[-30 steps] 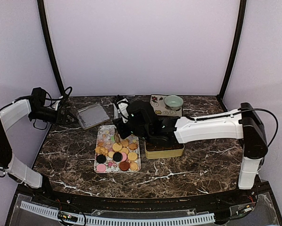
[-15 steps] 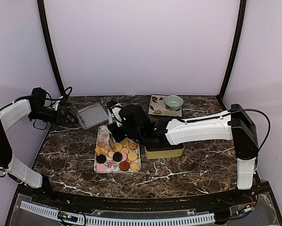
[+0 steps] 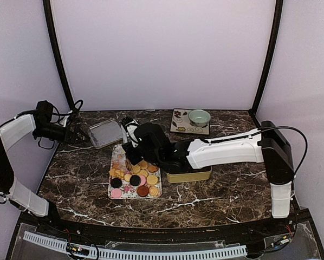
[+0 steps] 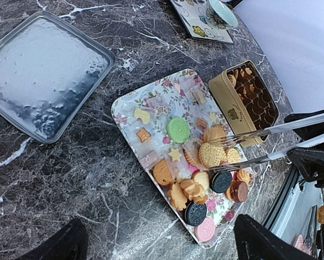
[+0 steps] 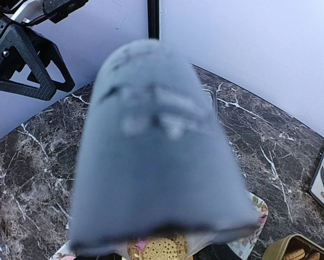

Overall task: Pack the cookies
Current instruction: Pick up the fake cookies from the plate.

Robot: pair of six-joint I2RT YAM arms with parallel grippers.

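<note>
Several cookies (image 3: 135, 176) lie on the flowery tray (image 3: 118, 154): tan shapes, dark discs, a pink one and a green one (image 4: 178, 130). More tan and brown ones fill the gold tin (image 4: 227, 105). My right gripper (image 3: 137, 143) is shut on metal tongs (image 4: 281, 127), whose tips straddle a round dotted tan cookie (image 4: 209, 154). In the right wrist view a blurred grey tong handle (image 5: 156, 157) hides the fingers; that cookie (image 5: 157, 249) shows below it. My left gripper (image 4: 162, 249) hangs wide open and holds nothing, at the far left (image 3: 70, 132).
A shallow metal tray (image 3: 107, 132) lies behind the flowery tray on the left. A patterned plate (image 3: 179, 125) with a green cup (image 3: 199, 116) stands at the back. The gold tin (image 3: 189, 174) stands just right of the flowery tray on the dark marble table (image 3: 232, 184).
My right arm has moved slightly left, keeping the tongs over the cookies. The left arm has not moved.
</note>
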